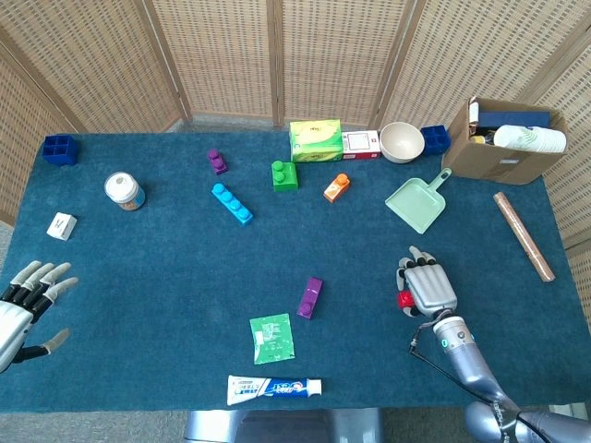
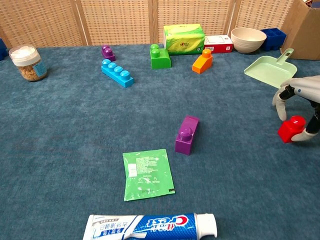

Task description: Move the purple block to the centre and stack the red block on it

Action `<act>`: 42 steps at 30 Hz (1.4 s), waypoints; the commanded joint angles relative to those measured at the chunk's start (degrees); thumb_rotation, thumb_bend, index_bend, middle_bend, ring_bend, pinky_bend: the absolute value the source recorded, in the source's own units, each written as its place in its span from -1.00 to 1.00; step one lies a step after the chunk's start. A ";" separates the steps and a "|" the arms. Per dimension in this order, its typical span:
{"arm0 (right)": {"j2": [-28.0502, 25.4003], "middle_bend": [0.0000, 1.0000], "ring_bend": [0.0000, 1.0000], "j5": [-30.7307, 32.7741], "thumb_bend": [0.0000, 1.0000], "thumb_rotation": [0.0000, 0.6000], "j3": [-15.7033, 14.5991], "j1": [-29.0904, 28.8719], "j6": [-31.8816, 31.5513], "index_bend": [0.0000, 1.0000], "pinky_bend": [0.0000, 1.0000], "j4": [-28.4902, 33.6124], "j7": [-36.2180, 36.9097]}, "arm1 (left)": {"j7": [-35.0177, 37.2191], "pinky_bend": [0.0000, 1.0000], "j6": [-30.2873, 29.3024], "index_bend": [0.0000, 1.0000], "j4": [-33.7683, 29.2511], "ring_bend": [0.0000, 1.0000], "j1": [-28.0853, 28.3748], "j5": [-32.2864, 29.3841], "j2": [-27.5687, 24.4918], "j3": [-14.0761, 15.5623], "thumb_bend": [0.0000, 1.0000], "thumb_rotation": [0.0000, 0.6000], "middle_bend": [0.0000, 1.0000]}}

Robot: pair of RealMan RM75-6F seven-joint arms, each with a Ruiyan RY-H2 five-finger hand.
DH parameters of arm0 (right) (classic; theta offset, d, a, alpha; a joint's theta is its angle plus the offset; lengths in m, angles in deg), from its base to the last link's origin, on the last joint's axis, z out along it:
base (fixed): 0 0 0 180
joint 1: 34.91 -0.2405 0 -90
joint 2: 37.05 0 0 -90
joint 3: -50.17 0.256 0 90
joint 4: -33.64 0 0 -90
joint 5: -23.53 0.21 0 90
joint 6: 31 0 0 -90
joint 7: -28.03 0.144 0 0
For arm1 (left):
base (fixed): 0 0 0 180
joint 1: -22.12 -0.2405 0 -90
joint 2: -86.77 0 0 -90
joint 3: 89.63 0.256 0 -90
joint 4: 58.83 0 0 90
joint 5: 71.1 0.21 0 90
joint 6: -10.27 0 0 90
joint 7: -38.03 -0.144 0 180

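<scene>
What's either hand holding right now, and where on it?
Right hand grips the red block by its sides, fingers curled over it. Left hand is open and holds nothing.

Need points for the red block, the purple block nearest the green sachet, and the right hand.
red block [image 2: 290, 128], chest view, on its front face.
purple block [image 2: 186, 134], chest view, on its top, by the stud.
right hand [image 1: 428, 286], head view, on the back of the hand.
</scene>
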State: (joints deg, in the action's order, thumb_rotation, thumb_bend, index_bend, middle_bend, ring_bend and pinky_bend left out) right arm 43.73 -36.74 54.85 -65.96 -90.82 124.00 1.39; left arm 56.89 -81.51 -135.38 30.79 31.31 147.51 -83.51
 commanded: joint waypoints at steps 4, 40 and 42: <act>0.30 -0.44 -0.86 -0.26 -0.88 1.00 0.21 -0.03 -0.24 0.18 -0.66 -0.13 0.18 | -0.07 -1.00 -0.21 -0.70 -0.14 -1.00 -0.06 0.10 -0.17 0.00 -0.32 1.00 -0.96; -10.37 -0.36 -0.79 -11.98 -0.91 1.00 1.85 -3.20 2.68 0.27 -0.66 15.59 7.22 | -4.76 -1.00 -1.83 -0.70 -4.91 -1.00 -0.68 1.03 -1.95 -0.45 -0.32 1.00 -0.96; -10.68 -0.36 -0.79 -12.96 -0.91 1.00 1.98 -3.92 3.71 0.27 -0.66 15.98 8.31 | -5.17 -1.00 -1.71 -0.70 -5.49 -1.00 -0.79 0.87 -2.06 -0.46 -0.32 1.00 -0.96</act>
State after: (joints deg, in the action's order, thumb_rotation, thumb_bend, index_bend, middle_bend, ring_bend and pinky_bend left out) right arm 33.43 -49.01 56.67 -69.27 -87.85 139.54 8.95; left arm 51.86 -83.28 -140.71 30.06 32.26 145.52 -83.96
